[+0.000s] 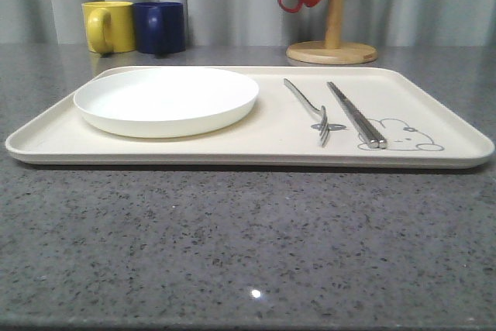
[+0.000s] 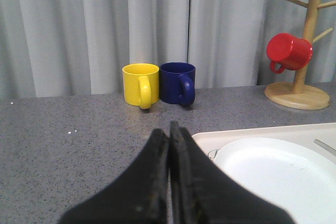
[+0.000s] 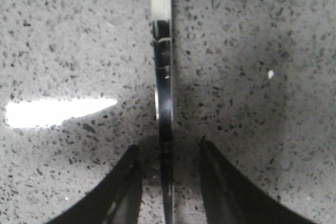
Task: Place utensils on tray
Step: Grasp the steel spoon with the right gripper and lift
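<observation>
Right hand (image 3: 167,156) spread astride spoon handle (image 3: 164,103), left hand (image 2: 169,145) pressed together near plate (image 2: 278,177), mugs (image 2: 157,83) beyond

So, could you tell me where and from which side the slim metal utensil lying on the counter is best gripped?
Grip the utensil by its straight handle, from directly above. It lies flat on the counter, long and thin, so pinching across its narrow width is probably surest. The open right pincer has a finger either side, lined up for that.
</observation>
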You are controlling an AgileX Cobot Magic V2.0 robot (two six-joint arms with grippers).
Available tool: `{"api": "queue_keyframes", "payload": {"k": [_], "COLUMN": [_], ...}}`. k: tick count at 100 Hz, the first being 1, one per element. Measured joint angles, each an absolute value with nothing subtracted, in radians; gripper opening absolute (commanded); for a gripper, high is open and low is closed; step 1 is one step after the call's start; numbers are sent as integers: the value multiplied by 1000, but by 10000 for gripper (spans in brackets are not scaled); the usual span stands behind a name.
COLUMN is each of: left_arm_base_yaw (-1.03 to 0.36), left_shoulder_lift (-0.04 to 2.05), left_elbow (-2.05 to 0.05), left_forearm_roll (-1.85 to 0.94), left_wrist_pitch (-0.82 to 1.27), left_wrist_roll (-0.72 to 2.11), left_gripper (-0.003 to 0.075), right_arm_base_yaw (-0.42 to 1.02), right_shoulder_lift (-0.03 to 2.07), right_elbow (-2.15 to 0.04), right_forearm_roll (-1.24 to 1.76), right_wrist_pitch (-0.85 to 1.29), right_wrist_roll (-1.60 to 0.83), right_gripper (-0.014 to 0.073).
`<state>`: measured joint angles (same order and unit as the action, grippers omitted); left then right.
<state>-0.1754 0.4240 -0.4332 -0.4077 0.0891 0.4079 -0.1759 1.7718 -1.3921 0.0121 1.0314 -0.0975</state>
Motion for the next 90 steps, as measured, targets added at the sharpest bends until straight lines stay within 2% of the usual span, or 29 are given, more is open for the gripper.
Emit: {"api": "queue_keyframes", "payload": {"k": [27, 64, 90], "left_arm_base_yaw": [-175, -175, -175], "left_shoulder_lift": [424, 424, 424], "left_elbow": [-433, -433, -433], "left_forearm_roll": [-408, -408, -408], "left_wrist_pitch": [89, 89, 89], "left_wrist_roll": [408, 408, 408], "left_gripper": [-18, -18, -18], "right_arm_base_yaw": [-176, -161, 5], "right_shoulder_lift": [1772, 1703, 1605], "right_elbow": [-1392, -1392, -1392], "right_forearm_roll": [17, 139, 164], "right_wrist_pitch": [1031, 1071, 1087], "right_wrist_roll": [-97, -89, 65], "right_gripper": [-81, -74, -67]}}
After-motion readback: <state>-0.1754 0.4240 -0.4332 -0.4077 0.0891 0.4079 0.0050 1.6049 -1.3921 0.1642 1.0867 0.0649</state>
